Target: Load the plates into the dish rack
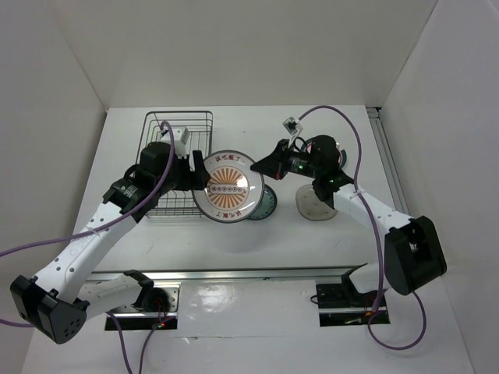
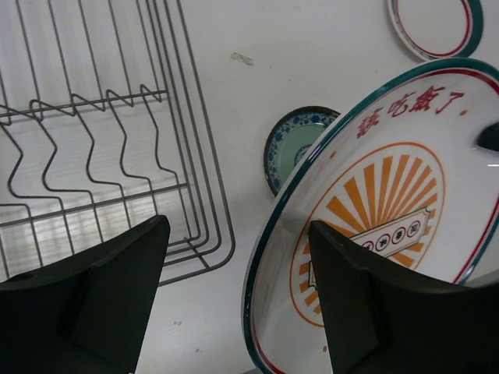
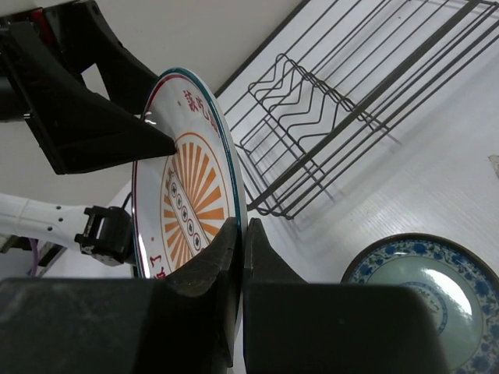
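While the right pincer (image 3: 242,234) clenches the round white orange-sunburst plate (image 3: 187,179) by its rim, its red lettering reads "该吃饭了"; the left pincer (image 2: 238,226) gapes released alongside.

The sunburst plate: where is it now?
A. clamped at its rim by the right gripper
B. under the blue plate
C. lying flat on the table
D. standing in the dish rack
A: the right wrist view shows the right gripper shut on the rim of the sunburst plate, outside the dish rack.
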Robot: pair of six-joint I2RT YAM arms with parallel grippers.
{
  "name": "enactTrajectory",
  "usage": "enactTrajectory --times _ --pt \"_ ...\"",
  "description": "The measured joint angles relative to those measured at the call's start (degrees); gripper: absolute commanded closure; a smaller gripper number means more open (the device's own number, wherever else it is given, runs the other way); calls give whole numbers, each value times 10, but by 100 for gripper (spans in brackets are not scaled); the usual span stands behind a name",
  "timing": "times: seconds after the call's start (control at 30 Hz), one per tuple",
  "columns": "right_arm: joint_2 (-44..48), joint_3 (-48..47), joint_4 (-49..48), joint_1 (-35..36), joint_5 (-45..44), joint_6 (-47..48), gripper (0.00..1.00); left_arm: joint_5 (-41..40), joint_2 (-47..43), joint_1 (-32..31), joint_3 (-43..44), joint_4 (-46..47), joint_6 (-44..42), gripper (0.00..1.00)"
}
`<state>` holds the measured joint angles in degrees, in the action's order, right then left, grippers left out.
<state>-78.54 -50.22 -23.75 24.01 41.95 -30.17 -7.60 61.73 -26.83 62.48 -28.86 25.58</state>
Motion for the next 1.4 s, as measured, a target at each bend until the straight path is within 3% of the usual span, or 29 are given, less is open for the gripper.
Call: enactTrajectory --times 0.1,0.13,0.17,0.23,0.3,0.37,0.5,0.53,0.67,1.0,1.2,1.4 --pt "0 5 -12 -3 13 -11 100 32 0 -1 0 9 -2 44" --pt "0 5 -16 -3 16 -12 100 49 0 -1 0 13 -4 57" --pt "0 5 -18 -3 18 -13 100 65 0 -1 0 18 -4 77" --pt "0 7 -16 -8 9 -1 100 102 -4 -1 0 23 -9 93" --pt "-5 11 -19 -25 22 2 100 150 -15 0 1 43 -1 100" --pt "-2 11 -31 -27 35 2 100 166 -18 3 2 45 -1 100" --pt "1 11 -28 -25 26 -13 26 176 -15 5 2 56 -7 100" --pt "1 10 -29 -23 26 -19 0 174 -9 3 2 56 -15 100" --pt "6 9 -30 -14 11 -15 0 128 3 -3 -7 28 -17 100" --pt "14 8 50 -21 -77 24 0 -153 -75 -3 10 -45 5 100" --pt "21 8 75 -27 -87 44 0 -325 -98 0 31 -41 -13 100" --pt "21 8 79 -28 -77 45 0 -434 -70 42 30 -2 -85 100"
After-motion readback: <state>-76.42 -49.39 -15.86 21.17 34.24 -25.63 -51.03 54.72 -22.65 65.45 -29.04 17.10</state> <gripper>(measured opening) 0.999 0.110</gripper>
